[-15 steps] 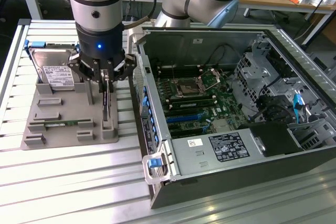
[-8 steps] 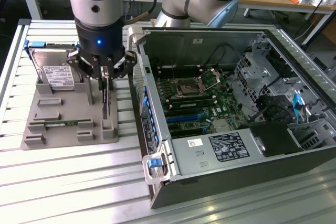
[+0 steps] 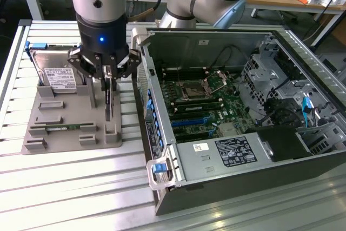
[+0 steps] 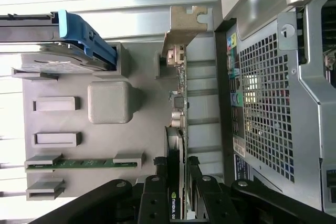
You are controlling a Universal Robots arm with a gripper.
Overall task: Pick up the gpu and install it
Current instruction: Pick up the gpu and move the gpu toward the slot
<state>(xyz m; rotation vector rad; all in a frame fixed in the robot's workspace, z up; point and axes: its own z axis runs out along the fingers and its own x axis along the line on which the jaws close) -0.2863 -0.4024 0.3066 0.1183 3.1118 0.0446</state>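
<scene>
Black gripper point(image 4: 177, 162) fingers point(image 4: 156, 192) sit closest to the lens, clenched from above on the gpu point(image 4: 179, 93), one finger against each flat face. Largest on the bench is the open computer case point(image 3: 232, 187). It lies just beside the grey fixture tray point(image 3: 65, 133), on the exterior view's right of it, with the motherboard point(image 3: 208, 106) facing up. At the tray's corner away from the case stands the blue-framed hard drive point(image 3: 58, 75). The gpu stands on edge along the side of the tray nearest the case, directly under the gripper. Its long axis runs parallel to that case wall, with the silver bracket point(image 4: 185, 19) at the end away from the fingers. Whether its lower edge is clear of the tray's slot I cannot tell. A green memory stick point(image 4: 79, 163) stands on edge in the tray, well apart from the card.
</scene>
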